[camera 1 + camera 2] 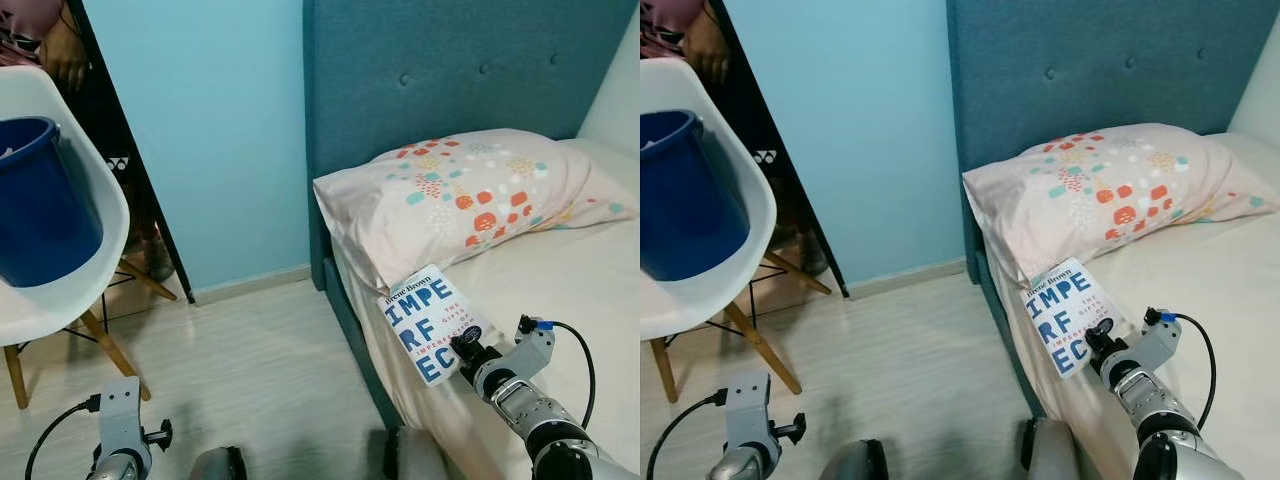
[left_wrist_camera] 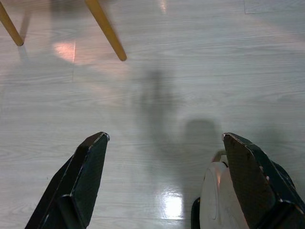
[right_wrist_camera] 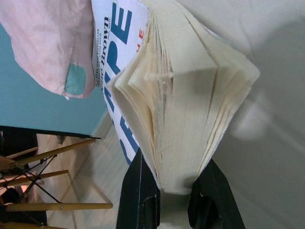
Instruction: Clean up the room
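While pinched by right end effector (image 1: 462,352) | book (image 1: 430,322): white cover, blue lettering

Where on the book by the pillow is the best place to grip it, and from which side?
Grip the book at its lower page edge, approaching from the foot of the bed. That corner lies clear of the pillow, and the right end effector already clamps the fanned pages there.

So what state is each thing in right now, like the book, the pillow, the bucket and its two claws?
Book: closed cover up, pages fanned, gripped at its edge over the bed.
Right gripper: shut on the book.
Left gripper: open, hanging idle above the floor.
Pillow: lying flat against the headboard.
Bucket: upright on the chair.
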